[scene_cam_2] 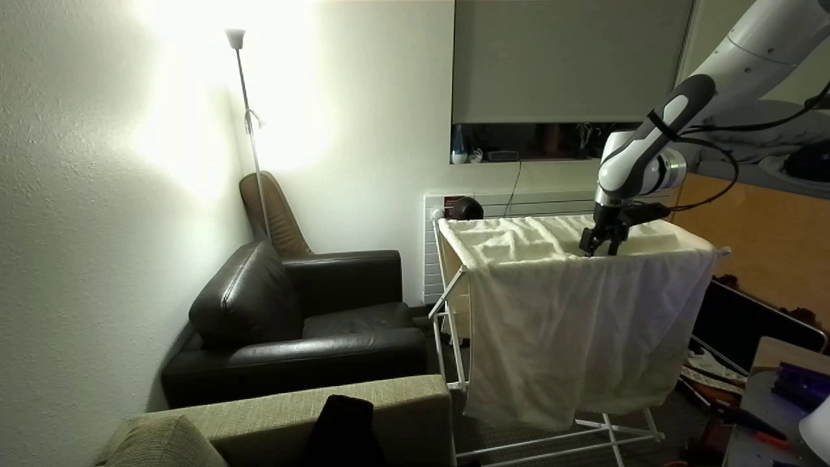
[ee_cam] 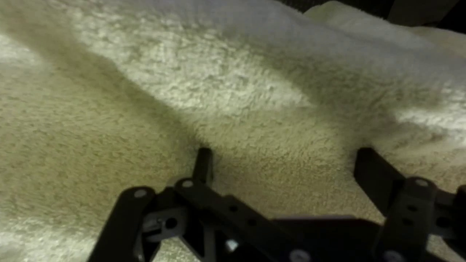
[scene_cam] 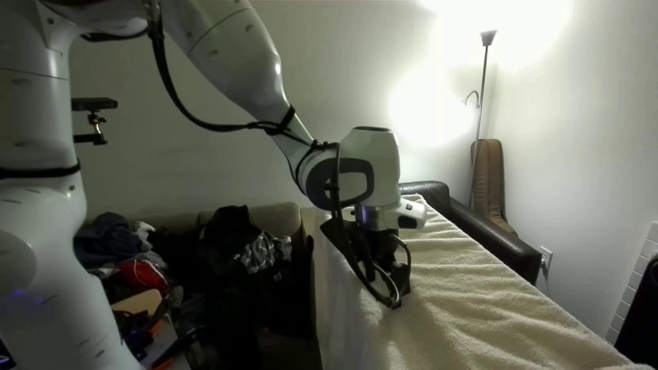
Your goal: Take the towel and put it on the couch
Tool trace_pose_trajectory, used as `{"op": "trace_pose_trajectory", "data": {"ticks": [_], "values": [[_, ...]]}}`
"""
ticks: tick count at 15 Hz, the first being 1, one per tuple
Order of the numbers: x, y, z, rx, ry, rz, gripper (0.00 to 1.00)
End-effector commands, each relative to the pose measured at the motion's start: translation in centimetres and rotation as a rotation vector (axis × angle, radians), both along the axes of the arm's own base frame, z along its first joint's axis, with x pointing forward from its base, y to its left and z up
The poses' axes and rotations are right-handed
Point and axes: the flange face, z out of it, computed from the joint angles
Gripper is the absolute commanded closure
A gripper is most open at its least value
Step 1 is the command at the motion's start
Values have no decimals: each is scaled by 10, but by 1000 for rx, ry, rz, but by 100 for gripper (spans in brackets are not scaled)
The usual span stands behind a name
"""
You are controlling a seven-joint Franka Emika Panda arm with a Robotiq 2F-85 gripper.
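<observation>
The towel [scene_cam: 462, 288] is a large cream cloth draped over a white drying rack. In an exterior view the towel [scene_cam_2: 583, 331] hangs down the rack's near side, with folds on top. My gripper [scene_cam_2: 600, 250] points down at the towel's top near the hanging edge; it also shows in an exterior view [scene_cam: 390, 293]. In the wrist view the gripper [ee_cam: 284, 151] is open, its fingers wide apart with towel [ee_cam: 276, 174] surface below and between them. The fingertips are at or very close to the cloth; contact is unclear. A beige couch [scene_cam_2: 405, 399] stands beside the rack; it also shows behind the clothes [scene_cam: 277, 216].
A black leather armchair [scene_cam_2: 376, 347] stands behind the beige couch. The white rack [scene_cam_2: 454, 350] has thin legs. Dark and coloured clothes [scene_cam: 221, 257] are piled on the beige couch. A floor lamp [scene_cam_2: 249, 130] and a brown case [scene_cam_2: 275, 214] stand in the corner.
</observation>
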Motion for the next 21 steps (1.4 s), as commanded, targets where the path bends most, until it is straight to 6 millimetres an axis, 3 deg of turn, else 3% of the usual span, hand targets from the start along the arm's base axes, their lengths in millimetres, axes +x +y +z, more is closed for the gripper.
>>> {"op": "trace_pose_trajectory", "data": {"ticks": [1,2,12,15,21], "values": [[5,-1,-13,7,-18,45,25],[4,-1,-15,10,-15,50,26],[2,0,-22,32,4,79,91],[2,1,-23,42,6,72,96],[8,13,-6,61,33,42,93]]}}
